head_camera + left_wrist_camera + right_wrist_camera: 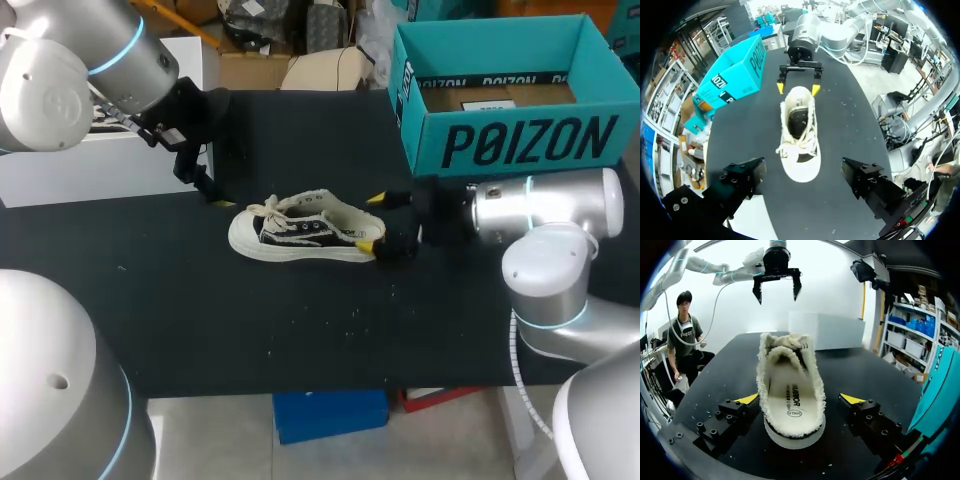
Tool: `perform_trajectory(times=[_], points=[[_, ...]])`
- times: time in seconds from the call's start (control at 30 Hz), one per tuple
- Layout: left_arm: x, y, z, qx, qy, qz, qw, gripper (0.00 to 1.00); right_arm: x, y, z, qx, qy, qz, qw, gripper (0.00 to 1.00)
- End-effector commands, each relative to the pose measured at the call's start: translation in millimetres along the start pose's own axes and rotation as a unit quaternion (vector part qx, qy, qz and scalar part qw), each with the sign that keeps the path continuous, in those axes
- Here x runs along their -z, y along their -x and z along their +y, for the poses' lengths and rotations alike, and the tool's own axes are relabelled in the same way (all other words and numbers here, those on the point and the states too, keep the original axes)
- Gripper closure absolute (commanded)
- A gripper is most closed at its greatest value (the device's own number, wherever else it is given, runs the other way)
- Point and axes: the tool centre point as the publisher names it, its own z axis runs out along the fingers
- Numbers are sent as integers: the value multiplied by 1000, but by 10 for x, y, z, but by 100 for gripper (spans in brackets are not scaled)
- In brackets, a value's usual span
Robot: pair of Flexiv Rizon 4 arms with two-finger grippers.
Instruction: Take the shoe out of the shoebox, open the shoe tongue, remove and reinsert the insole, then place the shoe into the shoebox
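On the near half of the black table (300, 340) the shoe (300, 232) is found lying on its sole, already out of the box, with its heel turned to the right arm and its toe to the left arm. The right pincer (372, 222) is set low at the heel with its fingers spread, one yellow tip on either side; in the right wrist view both tips are seen just clear of the fleecy collar, so nothing is grasped. The insole (790, 395) is seen lying flat inside the shoe, and the mouth of the shoe is seen wide from the heel end, though how far the tongue is folded back cannot be told. The laces (790, 146) are bunched loosely over the forefoot. Further on, the left pincer (777, 295) is held above the table beyond the toe, released and empty. At the far right edge the teal shoebox (520, 140) is placed, well apart from the shoe. The step in hand is judged to be the opening of the tongue ahead of the insole's removal. For the next move, the heel is probably to be clamped by the right pincer so that the shoe is steadied, and the left pincer is to be lowered to the tongue.
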Motion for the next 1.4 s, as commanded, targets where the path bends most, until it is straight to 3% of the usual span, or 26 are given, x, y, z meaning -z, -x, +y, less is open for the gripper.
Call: perform_trajectory(times=[0.03, 0.77, 1.3, 1.33, 1.37, 1.4], points=[[-11, -4, 11, -1, -1, -2, 1000, 0, -55, 34, -48, 4, 10, 12, 1000, 0], [-11, -4, 11, -1, -1, -2, 1000, 0, -190, -34, -207, 18, 28, 39, 999, 0], [-11, -4, 11, -1, -1, -2, 1000, 0, -233, -38, -131, 33, 38, 71, 996, 0], [-11, -4, 11, -1, -1, -2, 1000, 0, -237, -42, -127, 33, 34, 75, 996, 63], [-11, -4, 11, -1, -1, -2, 1000, 0, -240, -45, -127, 29, 33, 80, 996, 98], [-11, -4, 11, -1, -1, -2, 1000, 0, -240, -45, -127, 29, 33, 80, 996, 100]])
